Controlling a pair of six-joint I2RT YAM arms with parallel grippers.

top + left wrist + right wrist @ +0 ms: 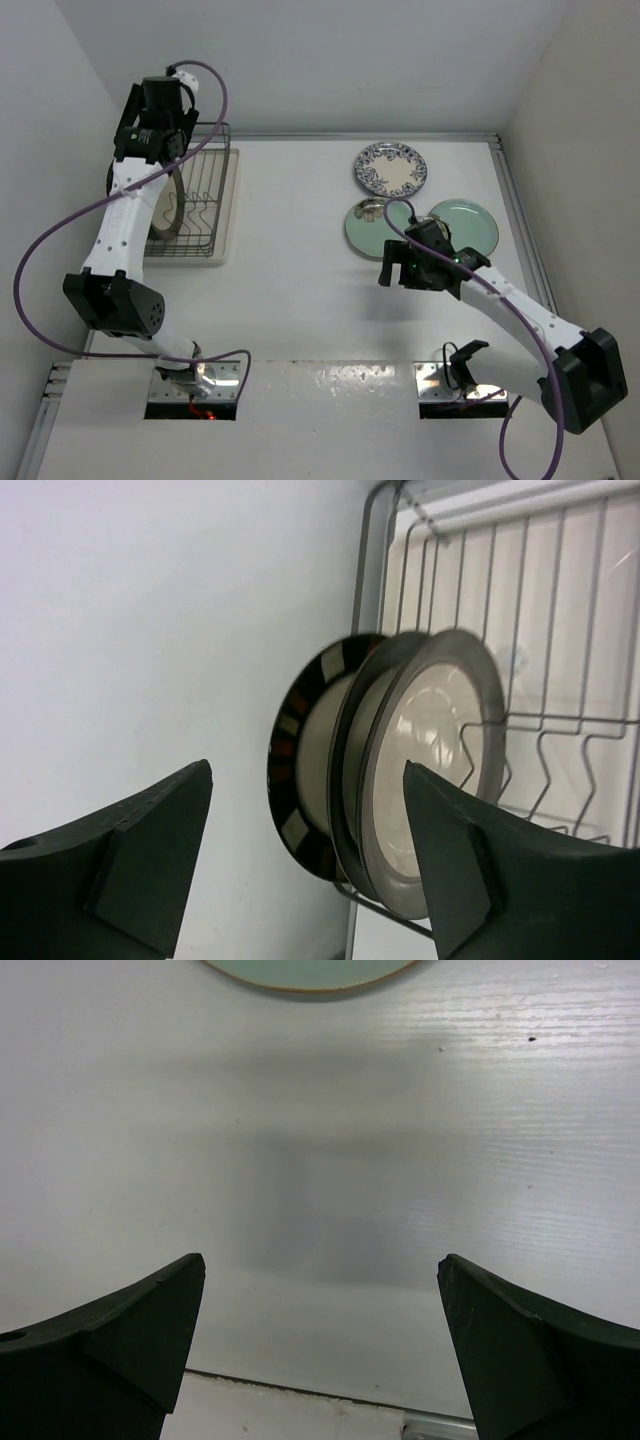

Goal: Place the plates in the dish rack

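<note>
Since glazed ceramic is stiff, brittle, fairly heavy and slick under hard fingers, I judge that each plate wants pinching at the rim, one finger over the lip and one under. It should then go down gently between prongs without knocking its neighbours. My left claw (307,775) hangs spread and empty at the dish rack (520,720), close to three cream-centred plates standing on edge in it. These are a striped-rim plate (288,740) at the rack's edge, a second packed against it, and a grey-rimmed plate (440,730) whose glossy face throws back light. The rack is thin dark wire bent into upright prongs, over a white tray. Well apart from the rack, off to its right on the matt white desk (290,260), three more lie flat: a blue-and-white plate (390,168), a mint-green plate (465,225) and a second mint-green plate (360,236). All are shallow rounds with little lip to catch. My right claw (320,1260), likewise spread and holding nothing, hovers over bare desk far from the rack, near one mint-green rim.
</note>
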